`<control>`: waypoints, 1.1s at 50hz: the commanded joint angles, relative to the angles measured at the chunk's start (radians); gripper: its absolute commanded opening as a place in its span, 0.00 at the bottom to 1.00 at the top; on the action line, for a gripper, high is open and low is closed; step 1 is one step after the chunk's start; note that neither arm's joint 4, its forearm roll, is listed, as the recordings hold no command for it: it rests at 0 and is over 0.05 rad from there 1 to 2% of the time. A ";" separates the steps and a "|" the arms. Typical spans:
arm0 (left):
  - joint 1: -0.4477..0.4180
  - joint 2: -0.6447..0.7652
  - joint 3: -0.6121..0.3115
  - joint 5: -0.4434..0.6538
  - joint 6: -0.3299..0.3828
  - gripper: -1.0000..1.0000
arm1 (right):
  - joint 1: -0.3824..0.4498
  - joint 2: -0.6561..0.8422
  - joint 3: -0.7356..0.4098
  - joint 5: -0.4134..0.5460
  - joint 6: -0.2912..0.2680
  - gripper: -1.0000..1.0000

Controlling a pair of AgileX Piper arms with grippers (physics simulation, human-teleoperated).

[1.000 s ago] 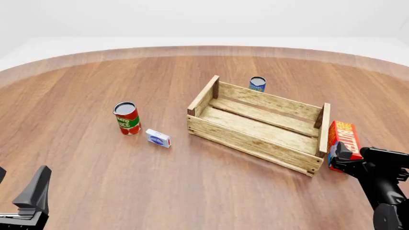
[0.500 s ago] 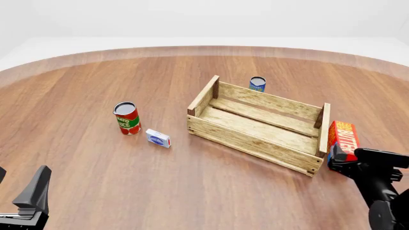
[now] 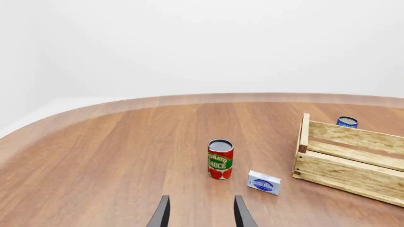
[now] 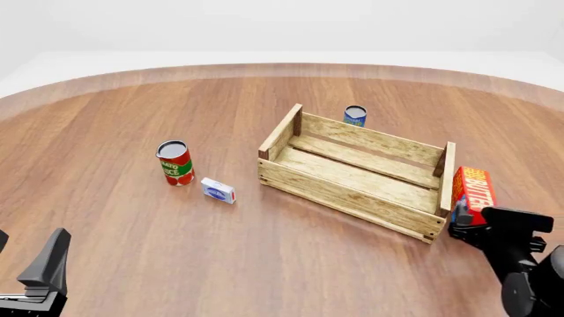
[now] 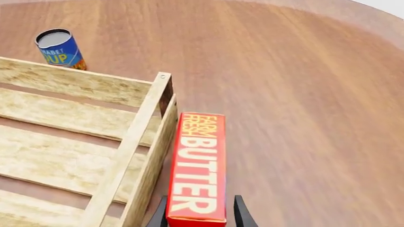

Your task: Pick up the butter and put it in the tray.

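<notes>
Straddling the near end of the butter, which lies just beside the tray at its right end board, the right gripper fingers stand apart; closing comes next.

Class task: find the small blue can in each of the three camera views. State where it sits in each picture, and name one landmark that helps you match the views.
Front view: blue can stands just beyond the tray's far wall.
Left wrist view: blue can peeks over the tray's far board.
Right wrist view: blue can stands outside the tray, past its far wall.
Shared landmark: the tray.
</notes>
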 commanded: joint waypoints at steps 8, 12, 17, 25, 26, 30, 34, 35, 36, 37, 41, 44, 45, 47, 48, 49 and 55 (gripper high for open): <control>0.000 0.000 0.000 0.000 0.000 1.00 | 0.015 0.027 -0.007 0.000 0.034 0.00; 0.000 0.000 0.000 0.000 0.000 1.00 | 0.011 0.016 -0.001 0.000 0.034 0.00; 0.000 0.000 0.000 0.000 0.000 1.00 | 0.011 -0.010 0.011 0.000 0.035 0.00; 0.000 0.000 0.000 0.000 0.000 1.00 | 0.003 -0.055 0.032 0.000 0.031 0.00; 0.000 0.000 0.000 0.000 0.000 1.00 | 0.000 -0.062 0.035 0.000 0.030 0.00; 0.000 0.000 0.000 0.000 0.000 1.00 | 0.002 -0.085 0.048 0.000 0.029 0.00; 0.000 0.000 0.000 0.000 0.000 1.00 | 0.005 -0.102 0.056 0.000 0.027 0.00; 0.000 0.000 0.000 0.000 0.000 1.00 | 0.005 -0.106 0.058 0.000 0.027 0.00; 0.000 0.000 0.000 0.000 0.000 1.00 | 0.005 -0.114 0.062 0.000 0.027 0.00; 0.000 0.000 0.000 0.000 0.000 1.00 | 0.006 -0.120 0.065 0.000 0.028 0.00; 0.000 0.000 0.000 0.000 0.000 1.00 | 0.010 -0.139 0.075 0.000 0.025 0.00; 0.000 0.000 0.000 0.000 0.000 1.00 | 0.008 -0.159 0.086 0.000 0.023 0.00; 0.000 0.000 0.000 0.000 0.000 1.00 | 0.008 -0.171 0.091 0.000 0.023 0.00; 0.000 0.000 0.000 0.000 0.000 1.00 | 0.010 -0.182 0.096 0.000 0.023 0.00; 0.000 0.000 0.000 0.000 0.000 1.00 | 0.010 -0.182 0.096 0.000 0.023 0.00; 0.000 0.000 0.000 0.000 0.000 1.00 | 0.011 -0.184 0.097 0.000 0.024 0.00; 0.000 0.000 0.000 0.000 0.000 1.00 | 0.006 -0.224 0.124 0.000 0.022 0.00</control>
